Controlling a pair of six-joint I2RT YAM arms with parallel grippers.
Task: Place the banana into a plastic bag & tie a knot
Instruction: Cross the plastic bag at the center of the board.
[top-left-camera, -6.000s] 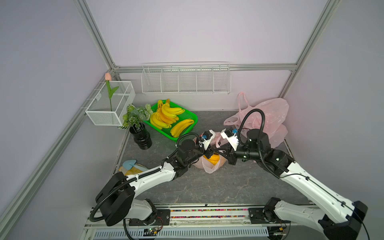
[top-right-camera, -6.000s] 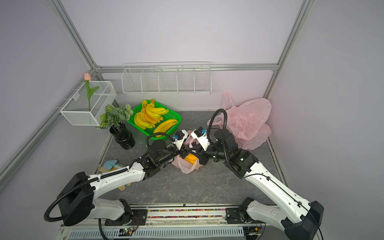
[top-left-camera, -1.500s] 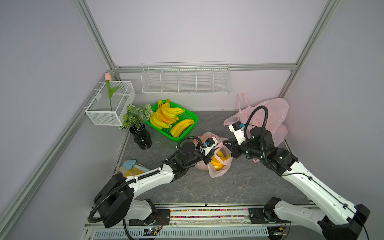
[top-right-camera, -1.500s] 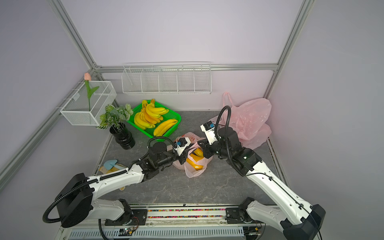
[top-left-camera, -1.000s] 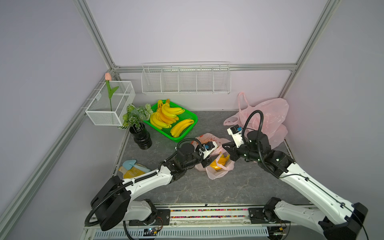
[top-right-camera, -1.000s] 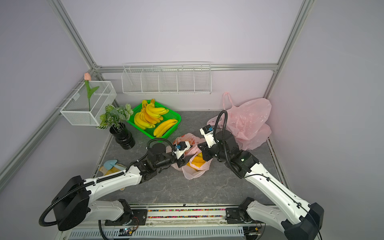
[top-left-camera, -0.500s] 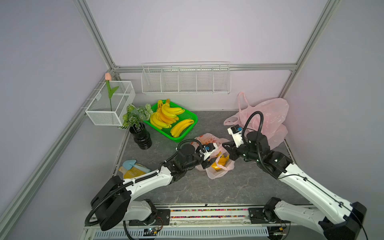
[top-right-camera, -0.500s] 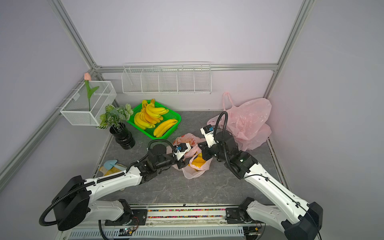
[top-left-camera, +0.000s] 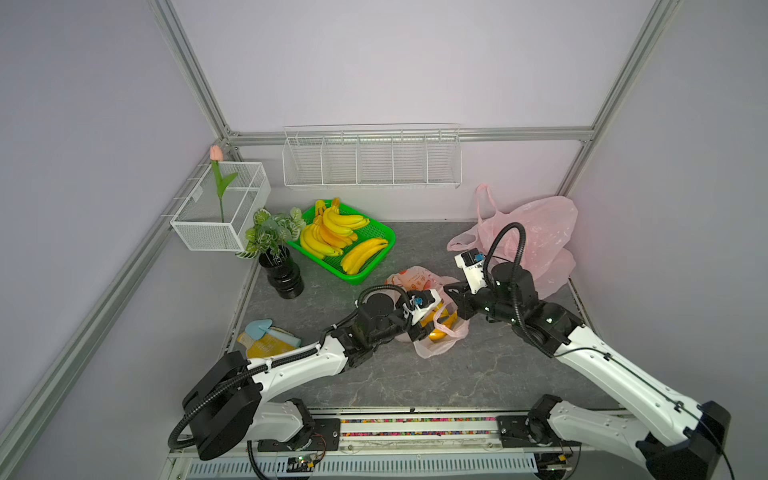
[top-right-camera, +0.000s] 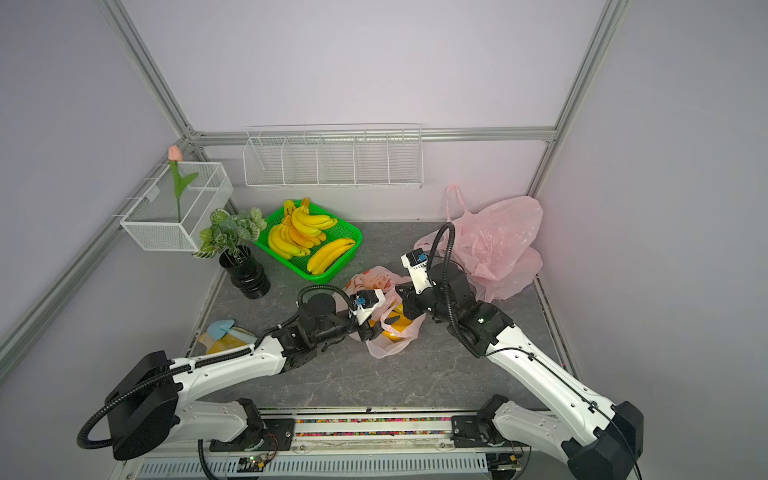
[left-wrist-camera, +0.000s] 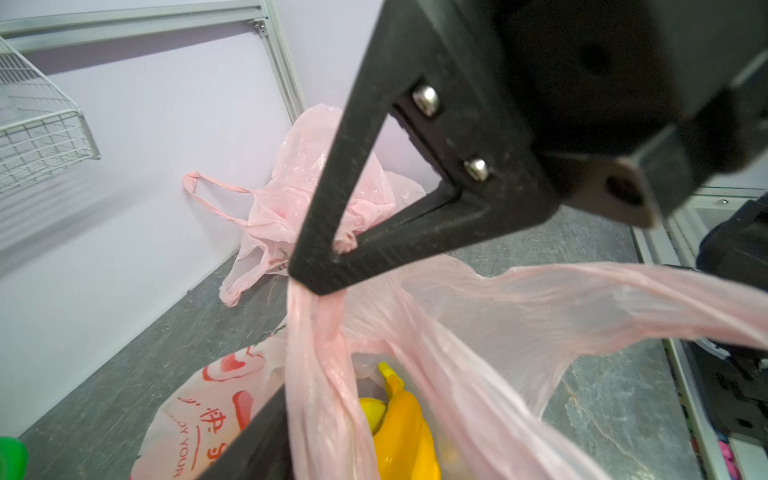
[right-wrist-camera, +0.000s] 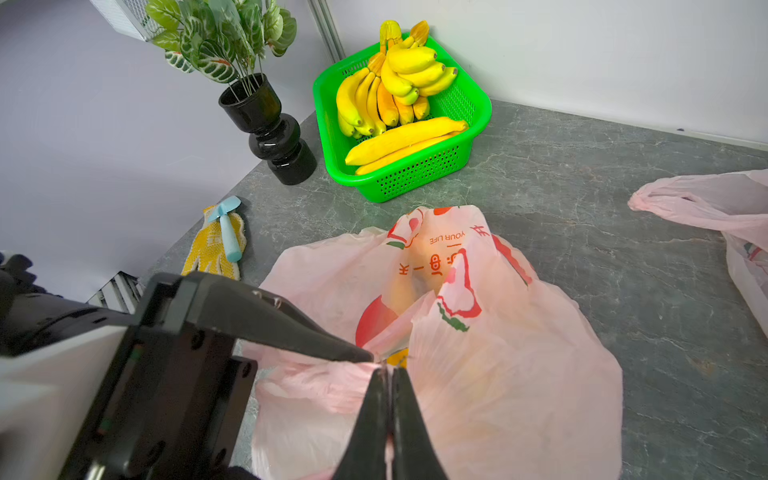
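At the far left we see a white wire basket (top-left-camera: 208, 235) fixed to the frame, with a pink tulip (top-left-camera: 215, 153) standing in it. Just beside it is a leafy plant in a black vase (top-left-camera: 286, 277). Nearer the front edge a yellow glove (top-left-camera: 258, 345) lies flat on the grey table (top-left-camera: 415, 382) with a blue trowel (top-left-camera: 261, 329) across it. Next comes the green basket (top-left-camera: 368, 272), filled with spare bunches (top-left-camera: 328, 235) of yellow fruit. Above it a wire rack (top-left-camera: 370, 166) hangs on the back wall.

In the middle of the table sits the pink plastic bag (top-left-camera: 440, 353), slumped with its mouth up. The banana (left-wrist-camera: 399, 424) lies inside it, and its yellow shows through the opening. The left fingers (left-wrist-camera: 257, 444) reach to the bag's mouth from the left. Only one finger shows plainly, set far to the side of its mount, so we read them as released. A twisted handle (left-wrist-camera: 316, 357) hangs beside that finger, not pinched by it. Meeting them from the right, the right fingers (right-wrist-camera: 405, 415) are clenched on the top of that handle, with a sliver of pink film caught between the tips. The two sets of fingertips are close together over the bag.

At the far right a loose pile of pink bags (top-left-camera: 536, 237) rests against the wall, well apart from the filled bag.
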